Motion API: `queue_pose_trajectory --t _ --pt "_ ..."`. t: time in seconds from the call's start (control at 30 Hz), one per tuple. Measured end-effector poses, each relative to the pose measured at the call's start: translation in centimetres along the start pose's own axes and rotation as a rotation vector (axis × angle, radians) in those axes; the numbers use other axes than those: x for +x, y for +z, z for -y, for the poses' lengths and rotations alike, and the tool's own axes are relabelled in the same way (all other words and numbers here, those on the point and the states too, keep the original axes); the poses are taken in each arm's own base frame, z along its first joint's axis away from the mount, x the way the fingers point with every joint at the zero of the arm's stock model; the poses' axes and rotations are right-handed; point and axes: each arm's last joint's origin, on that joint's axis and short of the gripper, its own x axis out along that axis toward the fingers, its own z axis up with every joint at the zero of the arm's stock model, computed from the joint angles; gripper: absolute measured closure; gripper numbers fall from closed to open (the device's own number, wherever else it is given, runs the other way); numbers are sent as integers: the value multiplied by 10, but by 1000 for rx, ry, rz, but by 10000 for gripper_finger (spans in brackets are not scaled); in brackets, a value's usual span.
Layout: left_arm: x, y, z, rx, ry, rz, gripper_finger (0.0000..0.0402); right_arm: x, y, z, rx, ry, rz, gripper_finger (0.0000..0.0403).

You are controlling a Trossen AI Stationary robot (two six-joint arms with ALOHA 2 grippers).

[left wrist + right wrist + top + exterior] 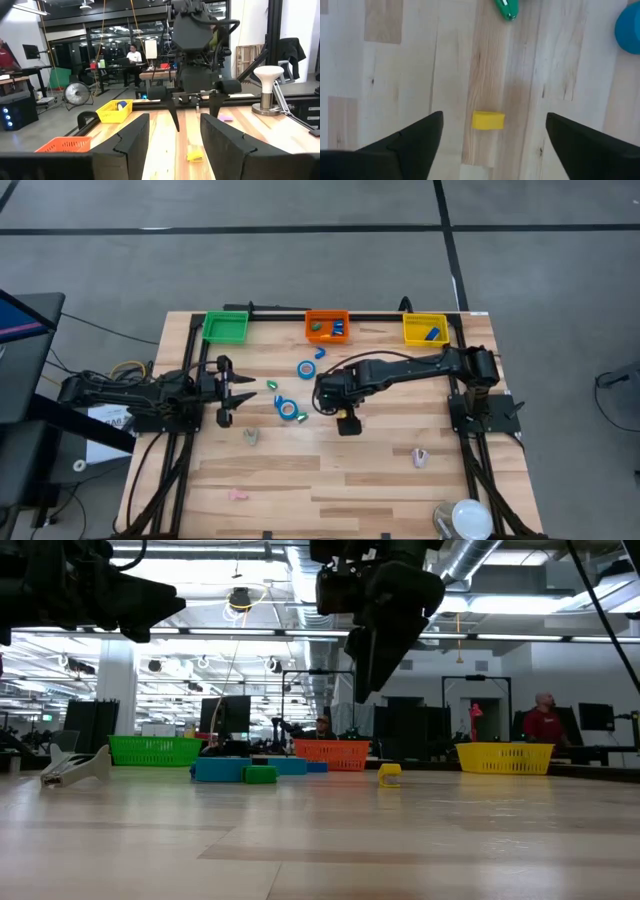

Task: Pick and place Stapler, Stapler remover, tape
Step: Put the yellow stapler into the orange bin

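Tape rolls (287, 408), blue rings with pale centres, lie flat near the table's middle: one at centre, touching a small blue item, one more (305, 368) toward 12 o'clock, just short of the orange bin (327, 315). Being round and flat, they show no long axis.

Containers: three bins line the 12 o'clock edge. The green bin (226, 327), at 11 o'clock, shows nothing inside. The orange bin holds blue and green items. The yellow bin (425, 328), at 1 o'clock, holds a blue item.

Surface: a pale wooden plank table (330, 470). A small yellow block (488, 120) lies directly beneath the right gripper (322, 394), square to the wood grain. A green item (506, 8) and a blue roll lie beyond it. Small pale items lie toward 6 o'clock, and a white round object (468, 518) stands at 5 o'clock.

Room: an open workshop with desks, monitors, a floor fan (75, 93) and seated persons (132, 52).

Grippers: the right gripper hovers above the table centre, fingers spread wide, holding nothing. The left gripper (243, 389) waits at 9 o'clock, pointing toward centre, fingers partly apart, empty
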Motion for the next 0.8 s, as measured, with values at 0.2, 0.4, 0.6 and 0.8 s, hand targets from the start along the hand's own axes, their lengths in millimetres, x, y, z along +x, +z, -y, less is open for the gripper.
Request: queue_pose_trajectory --t 0.2,0.4,0.6,0.8 --pt "0 0 0 0 0 0 234 12 -6 1 -14 0 -10 20" --pt "0 0 0 0 0 0 234 31 -15 -1 -21 4 -4 19" --pt "0 0 0 0 0 0 234 46 -27 4 -5 1 -24 27" --pt "0 0 0 0 0 0 234 58 -35 8 6 -3 -8 33"
